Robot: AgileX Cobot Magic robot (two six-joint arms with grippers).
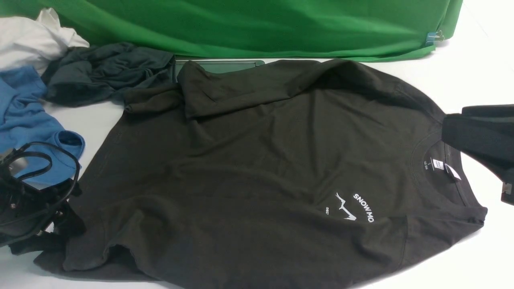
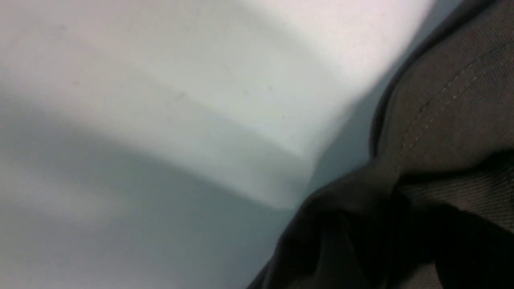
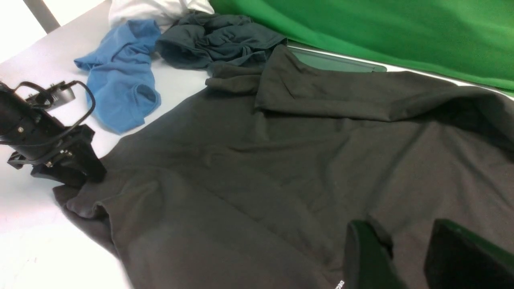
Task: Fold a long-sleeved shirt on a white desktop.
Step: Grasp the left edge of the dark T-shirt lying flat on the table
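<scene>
Grip on both layers of cloth matters most here, I judge, so the fold lifts evenly. The left hand (image 1: pixel 66 235) sits at the near hem corner (image 1: pixel 80 257) of the shirt (image 1: pixel 257 168); whether it pinches cloth I cannot tell. The right hand (image 3: pixel 401 257) hovers spread and holds nothing. Black and lightly wrinkled, the shirt lies face up across the white desk (image 1: pixel 474 72), with its collar (image 1: pixel 437 160) to the right and one sleeve (image 1: pixel 249 86) folded over its far edge.

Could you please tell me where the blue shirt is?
In the front view, the blue shirt lies crumpled on the far left of the white desktop, beside the dark grey-teal garment and left of the long-sleeved shirt.
</scene>
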